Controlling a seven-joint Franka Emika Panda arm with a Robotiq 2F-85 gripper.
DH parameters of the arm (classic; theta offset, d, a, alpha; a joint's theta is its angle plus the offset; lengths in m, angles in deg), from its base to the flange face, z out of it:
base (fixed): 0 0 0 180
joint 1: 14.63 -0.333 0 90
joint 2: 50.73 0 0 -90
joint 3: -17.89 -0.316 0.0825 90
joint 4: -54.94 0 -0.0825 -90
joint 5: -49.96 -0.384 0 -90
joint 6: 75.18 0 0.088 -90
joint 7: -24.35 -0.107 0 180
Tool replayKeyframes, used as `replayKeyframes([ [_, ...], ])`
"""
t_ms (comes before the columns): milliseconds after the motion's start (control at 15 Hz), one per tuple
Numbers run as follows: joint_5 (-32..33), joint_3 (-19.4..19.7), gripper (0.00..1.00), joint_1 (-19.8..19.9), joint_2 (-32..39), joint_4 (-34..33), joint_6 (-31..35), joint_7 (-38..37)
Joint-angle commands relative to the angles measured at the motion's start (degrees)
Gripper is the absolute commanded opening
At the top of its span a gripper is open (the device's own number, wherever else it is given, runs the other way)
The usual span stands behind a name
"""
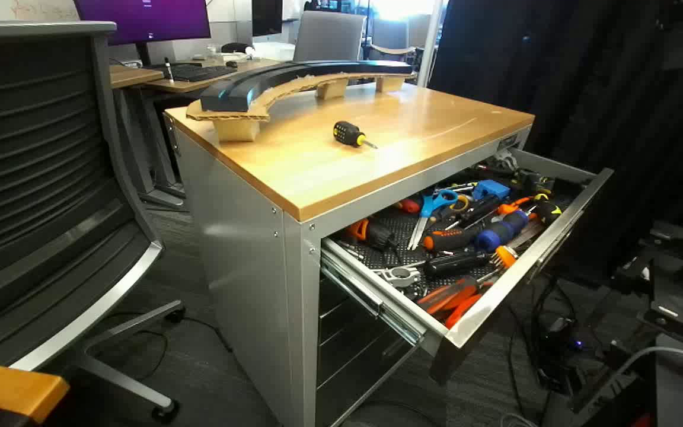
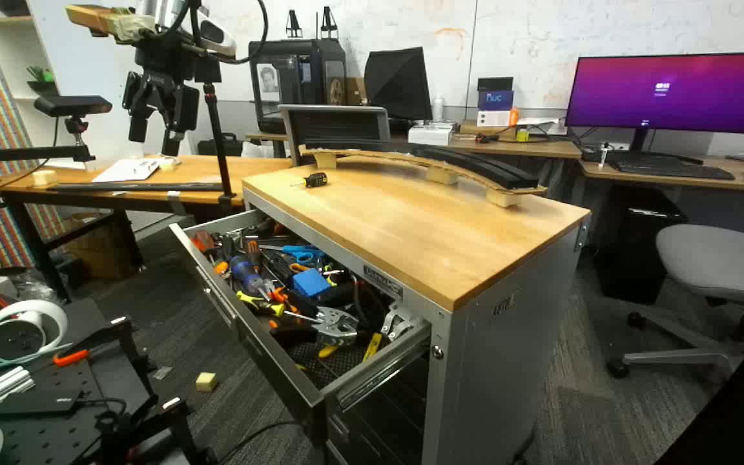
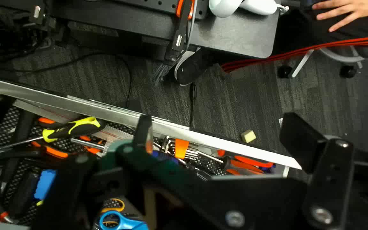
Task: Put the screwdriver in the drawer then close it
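Note:
The stubby black screwdriver lies on the wooden cabinet top, its short tip pointing toward the drawer side. It also shows in an exterior view. It is out of the wrist view. The grey top drawer stands pulled open and full of tools, in both exterior views. Its bright front rim crosses the wrist view. My gripper hangs in the air, higher than the cabinet top and apart from the screwdriver. In the wrist view its fingers are spread with nothing between them.
A curved black track on cardboard and wooden blocks stands along the back of the cabinet top. A camera on a stand is beside the gripper. A chair stands by the cabinet. A person's hand shows beyond a black table.

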Motion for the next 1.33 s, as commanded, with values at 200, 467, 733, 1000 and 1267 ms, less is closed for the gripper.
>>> replayKeyframes([
  [200,-0.15,-0.55,1.0,0.6,0.0,-0.66,-0.11,0.13],
  [467,0.0,0.32,1.0,1.74,8.84,-5.85,4.67,1.5],
  [733,1.0,-0.55,1.0,1.38,22.37,-15.97,11.64,4.08],
  [1000,4.71,-1.77,1.0,0.73,35.26,-28.66,13.17,3.69],
  [1267,6.07,-2.43,1.0,-0.69,45.75,-41.58,13.6,1.14],
])
